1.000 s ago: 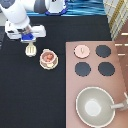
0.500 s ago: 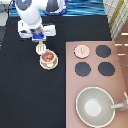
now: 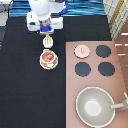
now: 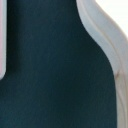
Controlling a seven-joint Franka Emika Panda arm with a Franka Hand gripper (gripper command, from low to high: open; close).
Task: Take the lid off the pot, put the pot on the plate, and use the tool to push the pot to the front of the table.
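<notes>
On the black worktop (image 3: 20, 80), left of the stove, the pot (image 3: 48, 58) sits on the plate (image 3: 49, 65). The tool (image 3: 48, 41) stands just above it, held by the gripper (image 3: 47, 29). Lid (image 3: 82, 50) lies on the stove (image 3: 120, 75), large sink (image 3: 95, 106) below.

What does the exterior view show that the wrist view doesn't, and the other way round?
Only the exterior view shows the layout: the claw at the view's top, just above the tool; the pot, lid off, sitting on the plate; the lid on the stove beside the burners; and the grey sink. Only the wrist view gives a close look at a pale curved edge, which I can't identify. Both show the dark table.
</notes>
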